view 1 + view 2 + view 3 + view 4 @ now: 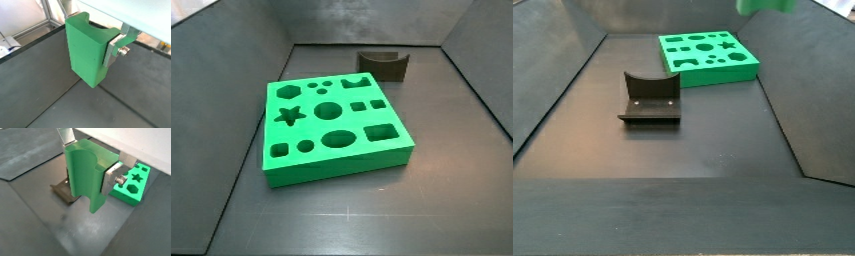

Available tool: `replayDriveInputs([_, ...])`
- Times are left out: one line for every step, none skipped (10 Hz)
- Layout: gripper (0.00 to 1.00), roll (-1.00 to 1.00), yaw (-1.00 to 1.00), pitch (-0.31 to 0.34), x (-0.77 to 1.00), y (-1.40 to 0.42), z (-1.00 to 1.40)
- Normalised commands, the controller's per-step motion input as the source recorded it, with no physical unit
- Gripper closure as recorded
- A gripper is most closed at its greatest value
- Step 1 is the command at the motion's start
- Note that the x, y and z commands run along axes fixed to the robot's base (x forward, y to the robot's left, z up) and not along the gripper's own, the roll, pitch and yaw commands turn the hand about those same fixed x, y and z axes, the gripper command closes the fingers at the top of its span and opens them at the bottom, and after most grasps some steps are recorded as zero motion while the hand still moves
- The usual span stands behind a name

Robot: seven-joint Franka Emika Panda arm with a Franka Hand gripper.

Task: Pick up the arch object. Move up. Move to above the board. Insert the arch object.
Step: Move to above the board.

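The arch object [87, 50] is a tall bright green block with a curved notch in its end. It hangs upright well above the dark floor, and my gripper [87, 172] is shut on its sides. A silver finger [115, 50] presses one face; the opposite finger [67, 140] shows only partly behind the block. The board [331, 120] is a thick green slab with shaped holes and lies flat on the floor. In a wrist view the board [130, 188] shows off to the side of the held arch object [85, 175], not beneath it. In a side view only the block's lower end [767, 5] shows, above the board [711, 55].
The dark fixture [651, 98] stands on the floor apart from the board, also seen as the fixture [385, 63] near the back wall and the fixture [63, 190] below the held block. Sloped dark walls [472, 80] ring the floor.
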Motion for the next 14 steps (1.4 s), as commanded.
replayDriveInputs([1.0, 0.07, 0.0, -0.003, 0.14, -1.0, 0.05])
replayDriveInputs([1.0, 0.03, 0.0, -0.003, 0.14, -1.0, 0.05])
replayDriveInputs([1.0, 0.01, 0.01, -0.001, 0.14, -1.0, 0.06])
replayDriveInputs([1.0, -0.01, 0.0, 0.004, 0.14, -1.0, 0.06])
replayDriveInputs([1.0, 0.0, 0.01, 0.008, 0.13, -1.0, 0.06])
replayDriveInputs([1.0, 0.0, 0.01, 0.012, 0.14, -1.0, 0.06])
replayDriveInputs([1.0, -0.01, 0.01, 0.024, 0.14, -1.0, 0.07])
replayDriveInputs([1.0, -0.01, 0.01, 0.034, 0.15, -1.0, 0.07])
replayDriveInputs([1.0, 0.0, 0.01, 0.044, 0.15, -1.0, 0.07])
replayDriveInputs([1.0, -0.01, 0.01, 0.063, 0.16, -1.0, 0.07])
replayDriveInputs([1.0, 0.0, 0.01, 0.076, 0.17, -1.0, 0.07])
replayDriveInputs([1.0, 0.01, 0.01, 0.09, 0.19, -1.0, 0.08])
replayDriveInputs([1.0, 0.0, 0.01, 0.112, 0.22, -1.0, 0.08])
replayDriveInputs([1.0, 0.01, 0.01, 0.12, 0.23, -1.0, 0.09])
